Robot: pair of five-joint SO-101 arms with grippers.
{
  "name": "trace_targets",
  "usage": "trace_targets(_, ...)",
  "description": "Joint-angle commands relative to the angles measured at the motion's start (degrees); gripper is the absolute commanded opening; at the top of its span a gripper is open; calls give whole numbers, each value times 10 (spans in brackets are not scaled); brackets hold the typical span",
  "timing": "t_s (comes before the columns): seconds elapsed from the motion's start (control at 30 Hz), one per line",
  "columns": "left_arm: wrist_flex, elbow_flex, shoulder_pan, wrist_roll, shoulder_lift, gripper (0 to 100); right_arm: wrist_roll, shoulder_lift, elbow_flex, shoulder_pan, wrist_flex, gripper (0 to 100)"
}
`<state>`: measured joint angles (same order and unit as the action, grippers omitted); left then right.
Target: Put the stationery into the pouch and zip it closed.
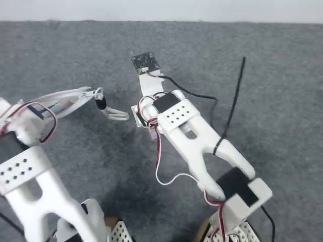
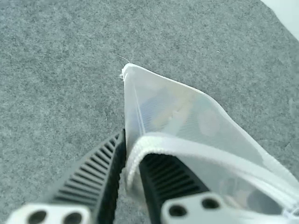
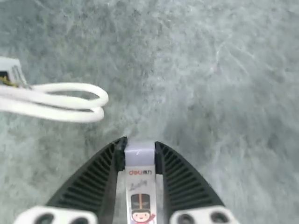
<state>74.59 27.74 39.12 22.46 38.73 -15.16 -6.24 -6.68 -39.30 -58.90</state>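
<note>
At 9 o'clock from the right fingers (image 3: 93, 182), which clamp a stationery piece (image 3: 140, 179), the pouch (image 1: 65, 98) lies 9-to-3, its zipper rim (image 2: 187, 147) pinched in the left fingers (image 2: 91, 179).

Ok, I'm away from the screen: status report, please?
Left gripper shut on pouch rim. Right gripper shut on stationery piece, over grey mat, not yet in pouch. White loop nearby, clear of it.

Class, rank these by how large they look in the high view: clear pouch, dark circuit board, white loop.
1. clear pouch
2. dark circuit board and white loop: they look alike, and the board sits raised, nearer the camera, so no ranking.
</note>
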Motion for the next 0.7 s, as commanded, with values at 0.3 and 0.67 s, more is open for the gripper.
trace_targets(0.3,-19,-22,-5,-5,16,10,11,0,17,-7,-122,8)
trace_targets(0.67,-19,-22,-5,-5,14,10,25,-185,47,-24,-26,63)
